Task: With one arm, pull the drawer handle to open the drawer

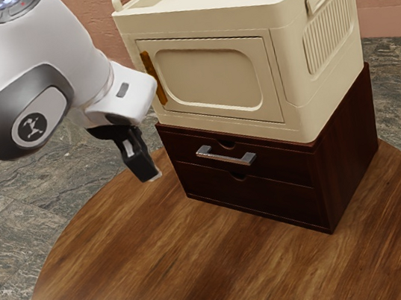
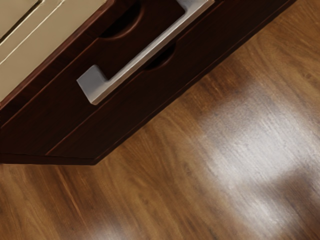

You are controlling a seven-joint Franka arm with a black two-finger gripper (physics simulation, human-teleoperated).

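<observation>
A pale branching emblem [image 1: 33, 129] on a dark disc with a white rim marks the dark cover [image 1: 1, 118] of our white arm [image 1: 84, 50], nearer the cover's lower edge than its upper one, as we see it in the exterior view. Small reddish marks [image 1: 26, 3] beside the arm's lit ring are too small for us to make out, and we can read no words or numbers
</observation>
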